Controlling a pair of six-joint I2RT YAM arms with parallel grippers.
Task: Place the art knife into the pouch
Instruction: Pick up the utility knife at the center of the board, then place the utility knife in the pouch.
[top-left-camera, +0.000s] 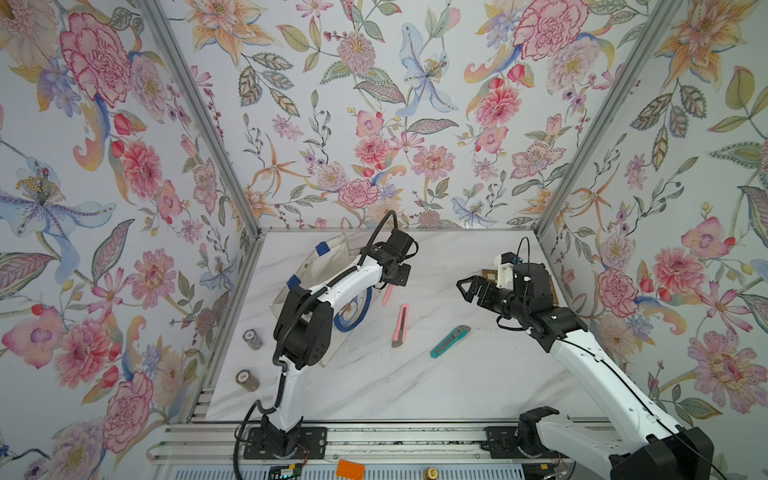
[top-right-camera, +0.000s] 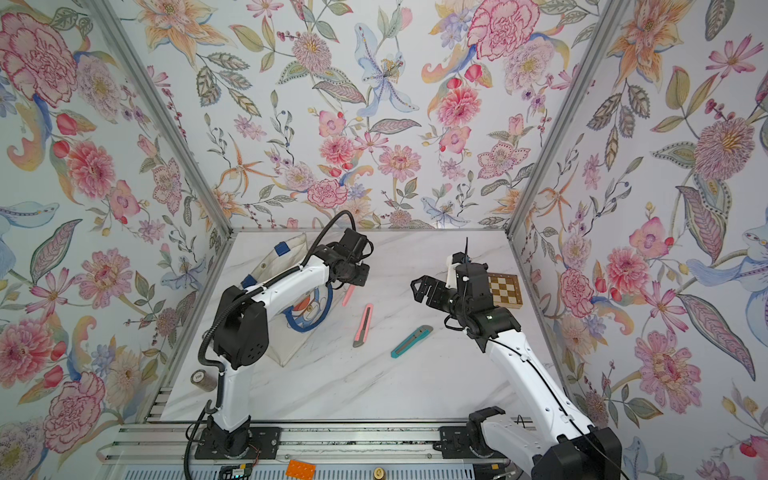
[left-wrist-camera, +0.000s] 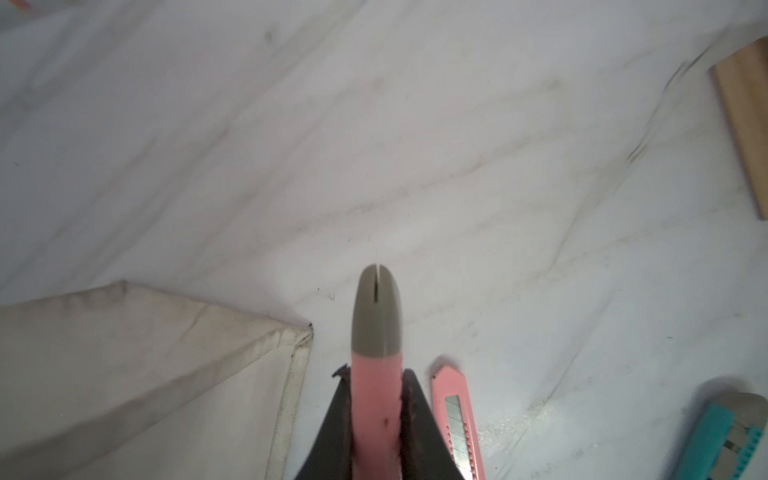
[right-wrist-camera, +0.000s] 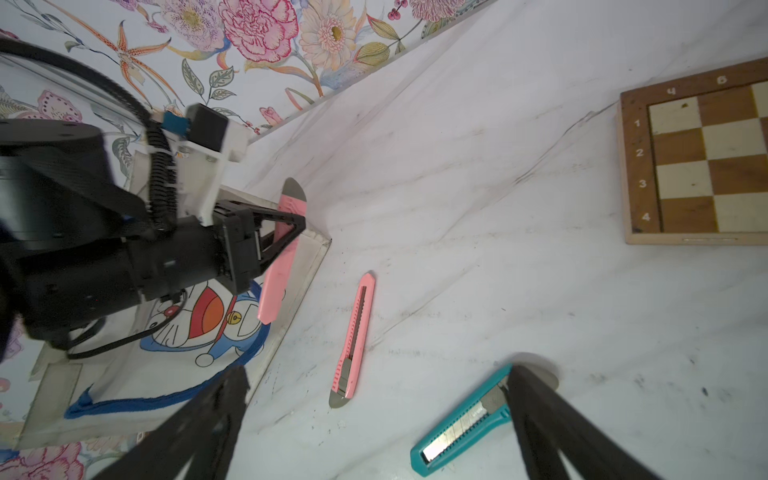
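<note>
The left end effector pinches the pink art knife, held up just beside the pouch, probably to drop it in. The right end effector gapes wide, well apart from the pouch.

Left tool clamped tight (arm stretched forward); right tool hovers, spread wide.

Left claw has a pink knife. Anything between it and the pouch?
Nothing visible. The left claw holds the pink knife right beside the pouch corner; second pink knife and teal knife lie on the table, off to the side. Pouch mouth is hidden.
</note>
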